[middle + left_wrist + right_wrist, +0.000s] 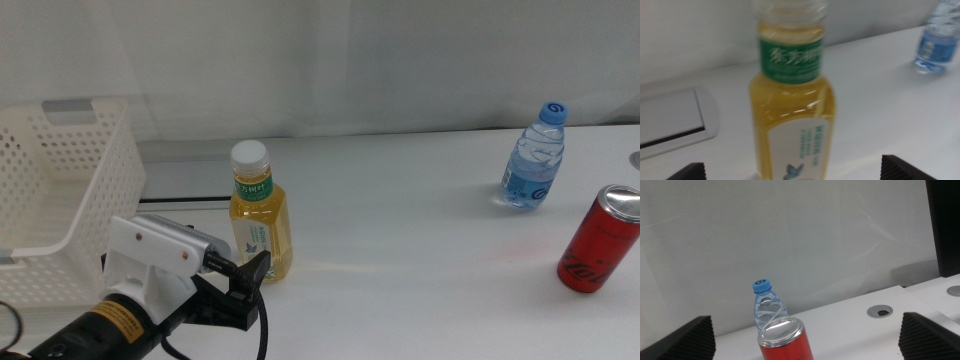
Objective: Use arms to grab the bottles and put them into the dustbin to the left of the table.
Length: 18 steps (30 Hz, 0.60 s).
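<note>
Between bottle [261, 213] and dustbin [68, 190], left claw [246, 283]

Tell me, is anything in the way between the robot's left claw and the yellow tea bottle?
No, nothing visible. The left gripper is open right at the tea bottle, which fills its wrist view between the jaws. The dustbin stands just beside it.
</note>
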Available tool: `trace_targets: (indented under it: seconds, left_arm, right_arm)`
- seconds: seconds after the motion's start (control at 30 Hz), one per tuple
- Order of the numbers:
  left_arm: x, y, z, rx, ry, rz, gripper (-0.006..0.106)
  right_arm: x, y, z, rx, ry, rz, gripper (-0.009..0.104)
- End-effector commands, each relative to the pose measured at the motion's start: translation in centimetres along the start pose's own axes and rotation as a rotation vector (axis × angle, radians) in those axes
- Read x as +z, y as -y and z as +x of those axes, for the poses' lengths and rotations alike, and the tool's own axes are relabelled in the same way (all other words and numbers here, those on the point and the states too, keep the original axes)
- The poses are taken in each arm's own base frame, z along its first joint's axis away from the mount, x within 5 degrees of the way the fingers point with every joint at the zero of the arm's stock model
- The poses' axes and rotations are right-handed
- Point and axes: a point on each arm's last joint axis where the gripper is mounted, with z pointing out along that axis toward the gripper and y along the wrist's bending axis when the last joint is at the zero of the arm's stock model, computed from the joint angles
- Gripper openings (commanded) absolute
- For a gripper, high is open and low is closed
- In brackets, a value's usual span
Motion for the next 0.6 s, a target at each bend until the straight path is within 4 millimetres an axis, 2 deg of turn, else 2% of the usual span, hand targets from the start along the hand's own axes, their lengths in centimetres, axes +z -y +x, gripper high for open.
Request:
trace_targets:
  seconds: [0.0, 0.23, 0.43, 0.57]
  left_arm:
    - [0.8, -0.2, 0.4, -0.058, 0.042, -0.032, 0.091]
    - [2.8, -0.4, 1.8, -0.063, 0.112, -0.039, 0.091]
    - [4.3, -0.5, 3.5, -0.068, 0.107, -0.041, 0.091]
    - [6.1, -0.4, 3.5, -0.099, 0.121, -0.034, 0.091]
  right_arm:
    - [0.0, 0.3, 1.2, -0.002, -0.028, 0.013, 0.103]
    - [0.0, 0.3, 1.3, -0.002, -0.031, 0.013, 0.103]
    - [0.0, 0.3, 1.3, -0.002, -0.031, 0.013, 0.103]
    - [0.0, 0.3, 1.3, -0.002, -0.031, 0.013, 0.103]
